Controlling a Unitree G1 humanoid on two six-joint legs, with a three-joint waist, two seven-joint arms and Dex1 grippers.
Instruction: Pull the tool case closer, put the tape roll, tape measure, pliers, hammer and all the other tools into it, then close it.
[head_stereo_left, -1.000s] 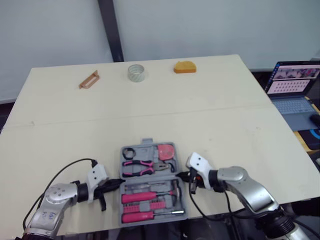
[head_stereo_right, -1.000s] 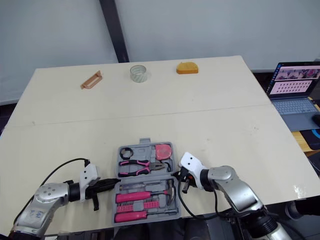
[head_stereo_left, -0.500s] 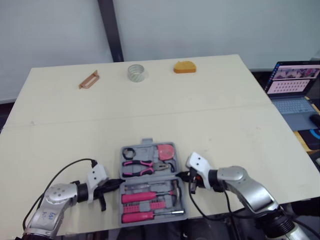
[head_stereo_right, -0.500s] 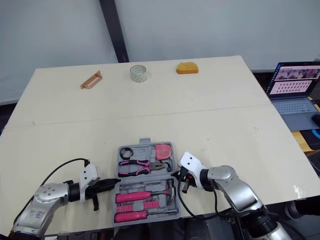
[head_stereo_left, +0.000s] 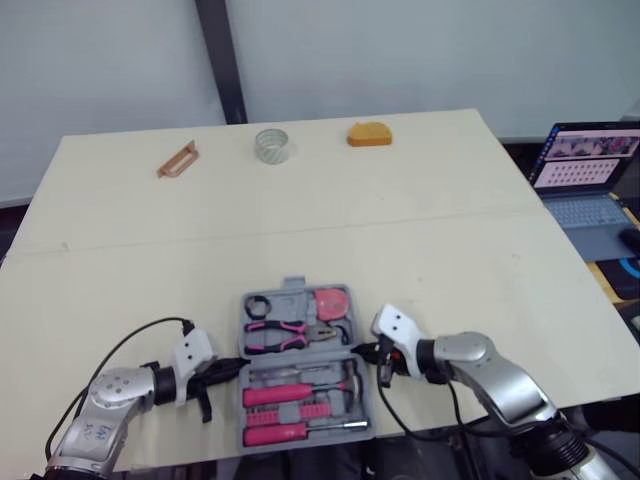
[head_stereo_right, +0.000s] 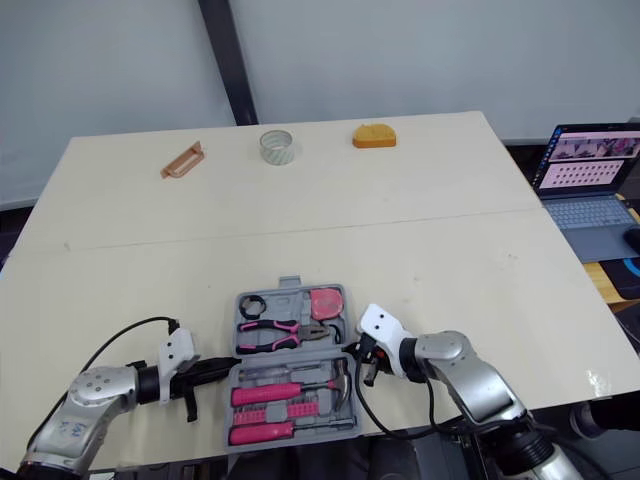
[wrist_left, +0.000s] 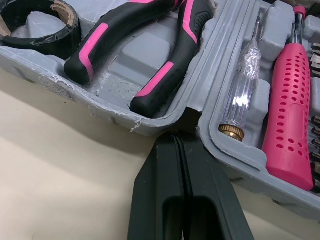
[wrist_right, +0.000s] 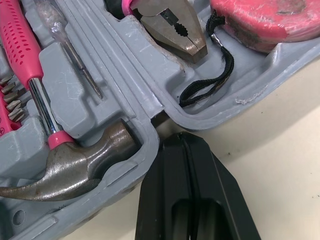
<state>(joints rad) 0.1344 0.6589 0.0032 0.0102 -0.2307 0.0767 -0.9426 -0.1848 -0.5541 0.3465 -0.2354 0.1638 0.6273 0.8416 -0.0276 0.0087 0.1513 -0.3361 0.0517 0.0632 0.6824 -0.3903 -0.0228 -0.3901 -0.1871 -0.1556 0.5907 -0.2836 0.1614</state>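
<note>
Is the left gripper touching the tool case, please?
Touching: the left wrist view shows the shut left gripper lodged in the hinge notch of the tool case.

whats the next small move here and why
Probably start folding the far half of the tool case over to close it: pliers, hammer and tape measure already sit inside, and the shut left hand and right hand rest at its hinge ends.

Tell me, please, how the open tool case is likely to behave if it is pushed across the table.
Probably heavy for its size: the tool case holds a steel-headed hammer and pliers. It looks like stiff moulded plastic, so it should slide flat rather than flex. Being open at a hinge, one half may fold if pushed unevenly.
</note>
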